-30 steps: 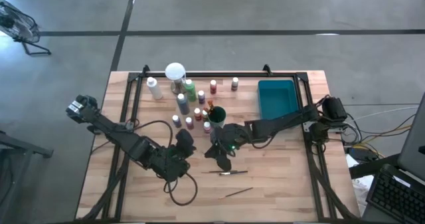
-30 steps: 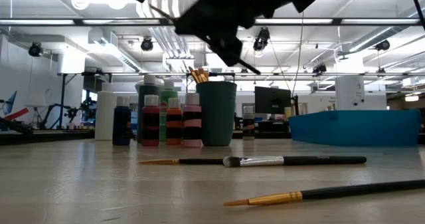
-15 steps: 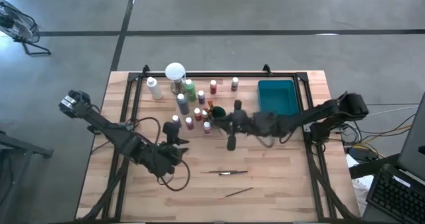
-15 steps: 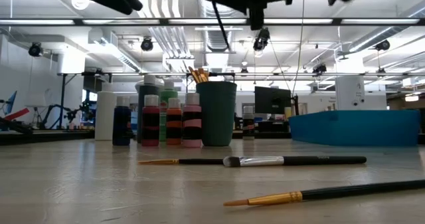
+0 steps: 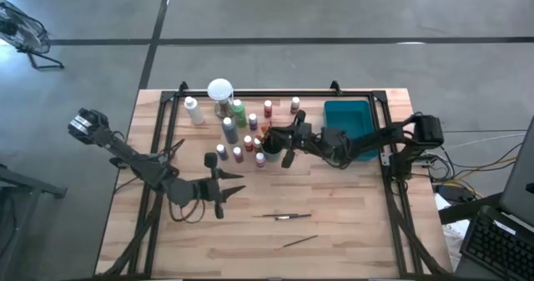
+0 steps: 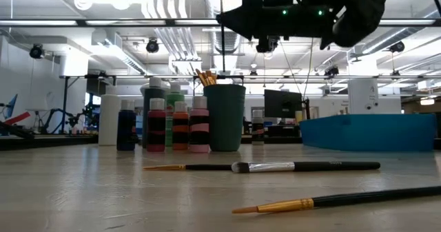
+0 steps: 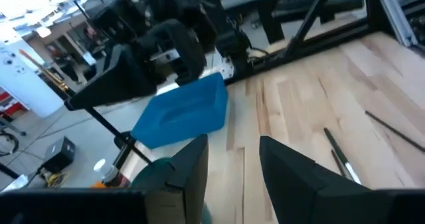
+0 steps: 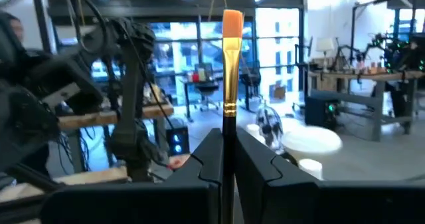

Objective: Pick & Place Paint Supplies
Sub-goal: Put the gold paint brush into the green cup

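One brush (image 8: 230,84) is pinched upright in the right jaws (image 5: 288,154), just above the cup (image 5: 271,142), presumably for dropping in bristles-up. Three brushes (image 5: 284,217) lie on the worktop (image 5: 350,223) at six o'clock. The left jaws (image 5: 224,188) are held spread, empty.

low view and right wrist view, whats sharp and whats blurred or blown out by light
Low view: bottles and green cup crisp, the near brush softer, ceiling lights glaring, arms overhead dark silhouettes. Right wrist view: held brush sharp between the shut right gripper, windows behind bright, left arm blurred.
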Robot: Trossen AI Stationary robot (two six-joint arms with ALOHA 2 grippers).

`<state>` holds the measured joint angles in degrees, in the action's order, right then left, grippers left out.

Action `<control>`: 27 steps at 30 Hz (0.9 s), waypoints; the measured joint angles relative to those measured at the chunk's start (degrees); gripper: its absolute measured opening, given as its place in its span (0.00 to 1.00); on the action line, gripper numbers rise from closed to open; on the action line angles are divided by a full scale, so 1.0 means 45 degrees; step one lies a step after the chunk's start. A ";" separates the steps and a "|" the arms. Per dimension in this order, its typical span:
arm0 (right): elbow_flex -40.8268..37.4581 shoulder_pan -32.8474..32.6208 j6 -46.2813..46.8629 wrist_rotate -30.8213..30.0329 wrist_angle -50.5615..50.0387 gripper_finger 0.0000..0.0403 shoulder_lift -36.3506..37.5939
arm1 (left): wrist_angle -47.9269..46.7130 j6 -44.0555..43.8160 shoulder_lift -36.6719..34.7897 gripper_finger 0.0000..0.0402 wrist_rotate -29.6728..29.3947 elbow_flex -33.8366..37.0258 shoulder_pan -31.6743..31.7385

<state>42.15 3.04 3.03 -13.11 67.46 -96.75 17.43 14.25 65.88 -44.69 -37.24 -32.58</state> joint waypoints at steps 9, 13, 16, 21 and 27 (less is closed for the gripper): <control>0.0010 0.0605 0.0912 0.0363 0.0512 0.03 -0.1337 | 0.1087 0.0308 -0.0061 0.35 0.0000 0.0405 0.0030; 0.0083 0.0655 0.0956 0.0376 0.0510 0.03 -0.1757 | 0.1079 0.0308 -0.0060 0.35 0.0005 0.0405 0.0030; 0.0083 0.0656 0.0972 0.0351 0.0531 0.03 -0.1994 | 0.1077 0.0313 -0.0061 0.35 0.0003 0.0405 0.0030; 0.0081 0.0638 0.1056 0.0361 0.0423 0.03 -0.2228 | 0.1076 0.0313 -0.0061 0.35 0.0005 0.0405 0.0030; 0.0001 0.0633 0.0935 0.0356 0.0302 0.03 -0.2228 | 0.1078 0.0313 -0.0061 0.35 0.0003 0.0405 0.0030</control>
<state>42.16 5.89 7.24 -11.51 68.82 -106.78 22.28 15.66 65.60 -44.67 -35.42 -32.45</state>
